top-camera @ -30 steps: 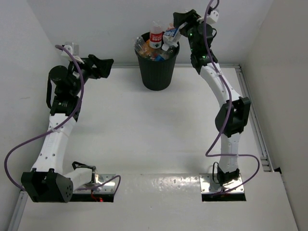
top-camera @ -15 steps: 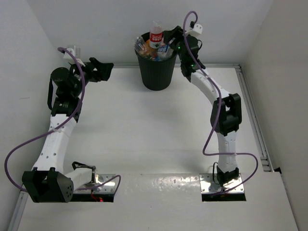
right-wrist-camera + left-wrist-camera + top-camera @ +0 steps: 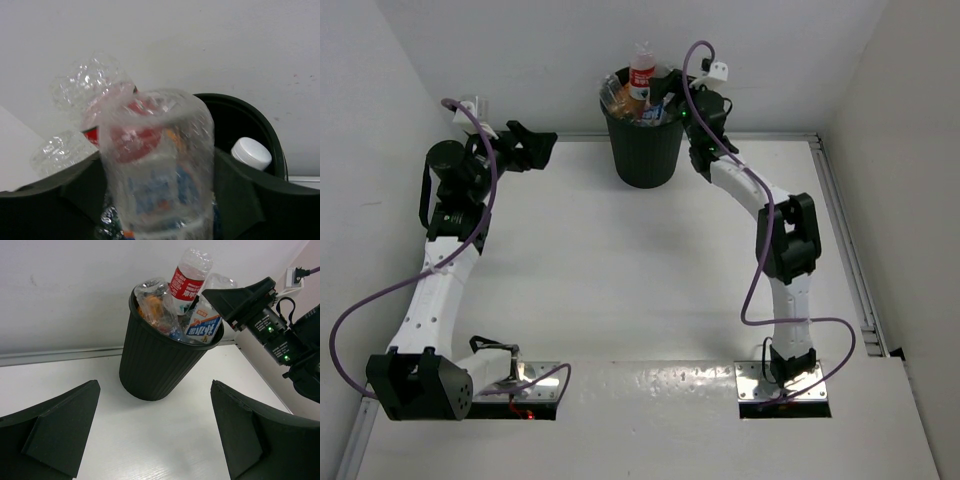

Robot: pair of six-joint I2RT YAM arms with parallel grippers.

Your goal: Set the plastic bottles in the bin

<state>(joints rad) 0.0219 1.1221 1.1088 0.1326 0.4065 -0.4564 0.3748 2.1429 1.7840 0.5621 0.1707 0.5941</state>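
Note:
The black bin (image 3: 642, 150) stands at the back of the table, full of plastic bottles. A red-labelled bottle (image 3: 641, 72) sticks up out of it and also shows in the left wrist view (image 3: 187, 280). My right gripper (image 3: 672, 98) is over the bin's right rim, opening around a clear blue-labelled bottle (image 3: 157, 170) that hangs inside the bin mouth (image 3: 260, 120). In the left wrist view that bottle (image 3: 202, 326) rests among the others. My left gripper (image 3: 535, 145) is open and empty, left of the bin (image 3: 155, 365).
The back wall runs right behind the bin. A white bottle cap (image 3: 251, 153) shows inside the bin's right side. A side wall stands at the right, with a metal rail (image 3: 845, 250) along the table edge.
My right gripper has moved left and down with the blue-labelled bottle, from above the bin's right side into its mouth. The left arm has barely moved.

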